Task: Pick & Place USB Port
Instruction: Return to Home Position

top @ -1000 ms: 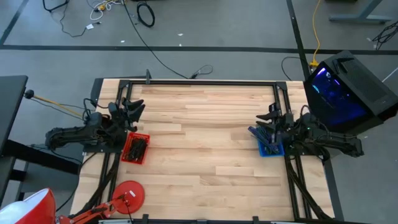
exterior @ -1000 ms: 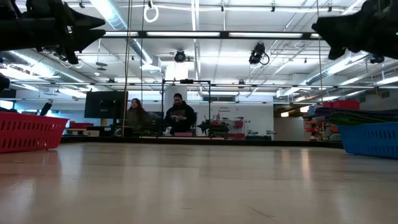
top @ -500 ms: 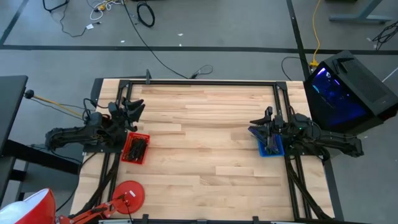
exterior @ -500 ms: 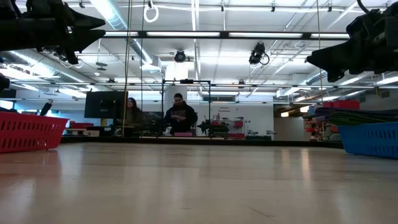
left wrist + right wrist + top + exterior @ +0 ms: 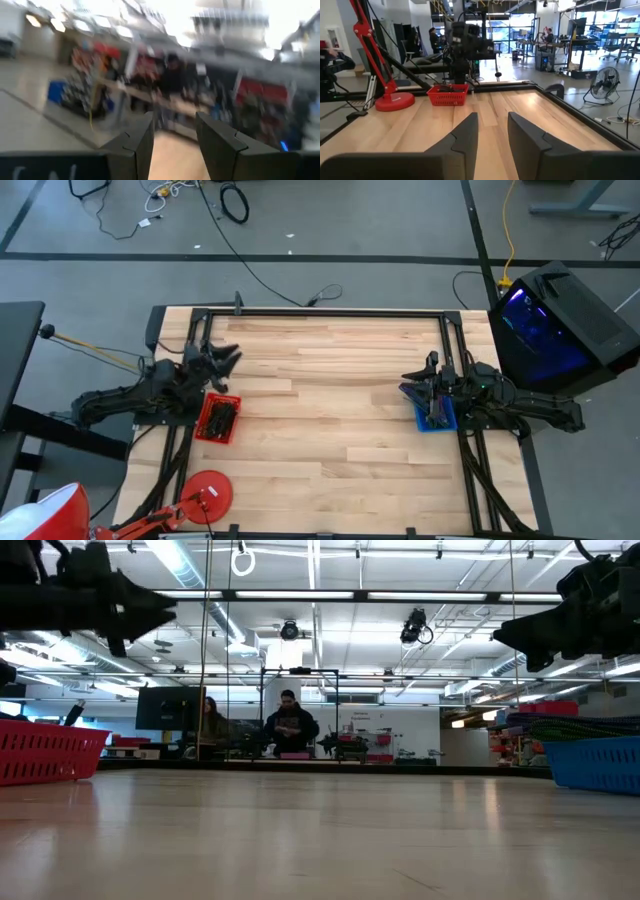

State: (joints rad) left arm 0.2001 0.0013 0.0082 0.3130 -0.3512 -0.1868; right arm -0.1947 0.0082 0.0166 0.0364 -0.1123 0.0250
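Cables: the black charger cables (image 5: 218,418) lie inside the red plastic bin (image 5: 448,97).
Left arm: the left gripper (image 5: 174,120), fingers apart and empty, hangs raised just beside this bin.
Right arm: the right gripper (image 5: 492,117), fingers apart and empty, hangs over the blue plastic bin (image 5: 595,765).
Remaining: apparently only parking both arms.

On the table (image 5: 320,410), the left bin (image 5: 203,430) sits at the left edge and the right bin (image 5: 445,425) at the right edge, well apart with bare boards between them, and cables (image 5: 221,416) lie inside the left bin. The left pincer (image 5: 228,367) hangs above the table just behind the left bin, and the right pincer (image 5: 405,383) hangs over the right bin's inner far corner, each pointing toward the table's middle. A lamp base (image 5: 208,492) stands near the front left corner, before the left bin, and a computer case (image 5: 565,320) stands off the table beyond its right edge.
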